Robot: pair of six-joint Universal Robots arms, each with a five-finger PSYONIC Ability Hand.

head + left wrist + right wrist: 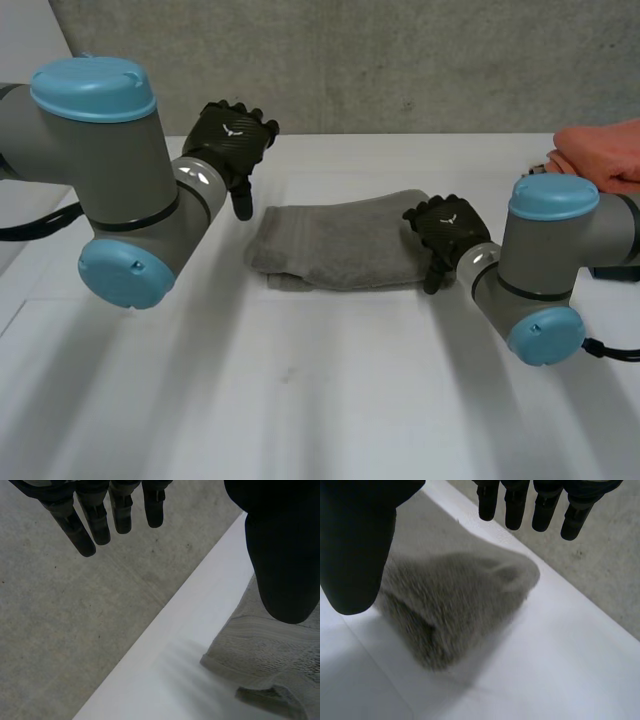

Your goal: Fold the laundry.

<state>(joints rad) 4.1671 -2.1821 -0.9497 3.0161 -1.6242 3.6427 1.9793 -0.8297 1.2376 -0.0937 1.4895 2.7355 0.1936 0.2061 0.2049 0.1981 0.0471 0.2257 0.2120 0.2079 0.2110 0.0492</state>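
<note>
Now, left arm (110,170): it comes in from the left side and carries your left hand (232,140) in the air off the towel's far-left corner, clear of the cloth.
Left hand: empty, fingers (85,535) straight and the thumb held well apart. That pose reads as ready to come down on the left edge, not as a grip.
Grey towel (335,248): there's your laundry, lying in the middle of the white table (300,400), between your two hands. It's already doubled over, with layers showing along its near-left edge. It looks flat and settled enough to take one more fold, I'd say.
Right hand (445,232): low at the towel's right end, just beside the cloth. Its wrist view shows straight fingers and a spread thumb, with the towel's end under the palm and nothing pinched. Whether it touches the cloth I can't tell you.
Orange cloth (608,150): bundled at the far right, well apart from the towel, likely parked there to leave your working space free.
</note>
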